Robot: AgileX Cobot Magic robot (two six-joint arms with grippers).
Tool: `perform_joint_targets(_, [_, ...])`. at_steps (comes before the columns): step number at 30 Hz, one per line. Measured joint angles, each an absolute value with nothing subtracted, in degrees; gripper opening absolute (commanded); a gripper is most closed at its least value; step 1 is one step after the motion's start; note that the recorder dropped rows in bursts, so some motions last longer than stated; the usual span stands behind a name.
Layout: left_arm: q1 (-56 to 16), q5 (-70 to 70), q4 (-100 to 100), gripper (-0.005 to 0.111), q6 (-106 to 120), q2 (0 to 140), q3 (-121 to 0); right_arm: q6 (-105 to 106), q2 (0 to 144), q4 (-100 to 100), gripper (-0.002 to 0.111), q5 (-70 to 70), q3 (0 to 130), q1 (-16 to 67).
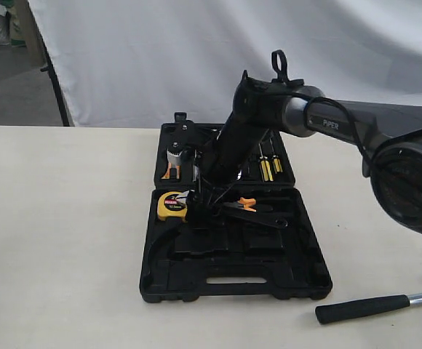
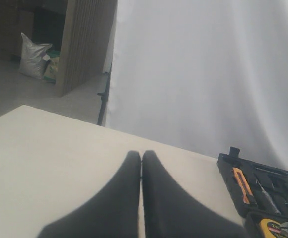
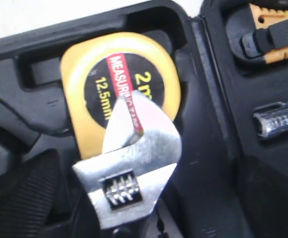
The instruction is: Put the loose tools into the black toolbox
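Overlapping the yellow tape measure (image 3: 94, 79) inside the open black toolbox (image 1: 233, 291) mid-desk, the silver adjustable wrench (image 3: 129, 168) sits beneath the open right gripper (image 1: 196, 202). A black-handled hammer (image 1: 364, 307) lies near the desk's front right corner. The left gripper (image 2: 141, 163) has its fingers pressed together.

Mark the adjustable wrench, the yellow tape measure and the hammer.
adjustable wrench (image 3: 134, 166): right wrist view, on its shiny head.
yellow tape measure (image 3: 97, 74): right wrist view, on its round label.
hammer (image 1: 364, 308): exterior view, on the black grip.
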State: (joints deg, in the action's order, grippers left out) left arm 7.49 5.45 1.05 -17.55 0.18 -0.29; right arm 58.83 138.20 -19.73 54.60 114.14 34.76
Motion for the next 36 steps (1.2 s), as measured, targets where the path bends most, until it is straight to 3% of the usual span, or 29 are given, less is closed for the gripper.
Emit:
perform_joint_targets(5, [7.49, 5.45, 1.05, 0.001, -17.55, 0.18, -0.29, 59.70, 138.48, -19.61, 0.026, 53.96, 114.37, 34.76])
perform_joint_targets(9, [7.49, 5.45, 1.05, 0.001, -17.55, 0.18, -0.29, 59.96, 138.48, -19.73, 0.000, 53.96, 114.46, 34.76])
perform_joint_targets(36, [7.49, 5.45, 1.05, 0.001, -17.55, 0.18, -0.29, 59.78, 135.63, -18.54, 0.000, 69.20, 114.46, 34.97])
